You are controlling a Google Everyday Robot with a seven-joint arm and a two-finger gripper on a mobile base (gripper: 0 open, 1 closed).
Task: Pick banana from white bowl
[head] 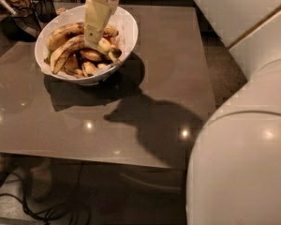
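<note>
The gripper (94,37) reaches down from 12 o'clock over the white bowl (131,30), at the table's (171,60) 11 o'clock corner. Its tip overlaps the banana (65,52), which curves away toward 8 o'clock. Whether it grips the fruit cannot be told.

gripper (92,40) above white bowl (129,22), apparently covering banana (65,51)

One gripper (94,40) above one white bowl (131,25), two long bananas (64,53), several stubby pieces (90,68), one table (173,55).

Bowl (129,26), hand (94,39) above, on seemingly grey table (171,74)
</note>
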